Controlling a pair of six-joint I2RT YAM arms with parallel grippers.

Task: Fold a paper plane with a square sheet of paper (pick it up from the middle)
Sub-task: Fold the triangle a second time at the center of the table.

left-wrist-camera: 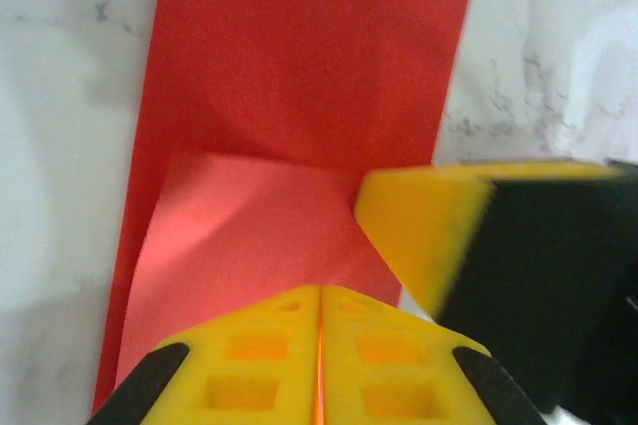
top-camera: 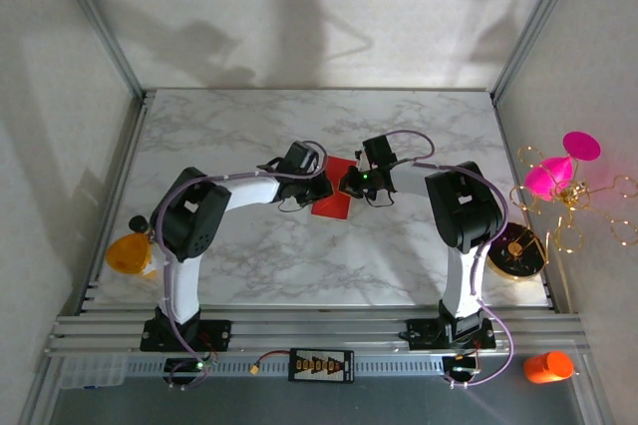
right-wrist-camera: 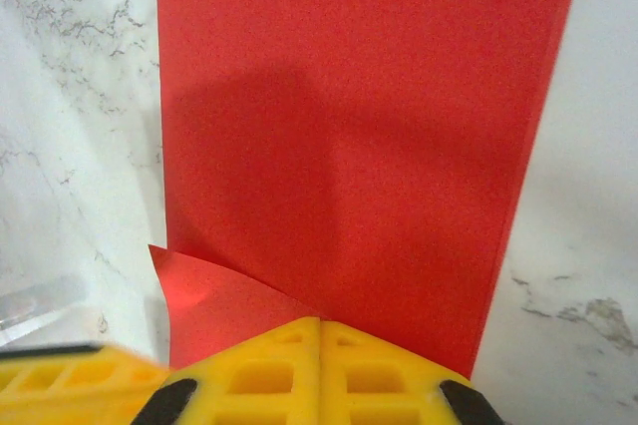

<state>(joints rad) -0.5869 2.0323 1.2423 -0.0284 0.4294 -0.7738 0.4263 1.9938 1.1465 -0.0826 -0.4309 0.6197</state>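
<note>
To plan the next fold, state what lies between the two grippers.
In the top view, the red square sheet of paper lies between the left gripper and the right gripper, flat on the marble table.

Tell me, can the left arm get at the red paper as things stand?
Yes, it seems so: the left gripper is shut on a folded flap of the red paper, and the right gripper, close beside it, doesn't block it.
</note>
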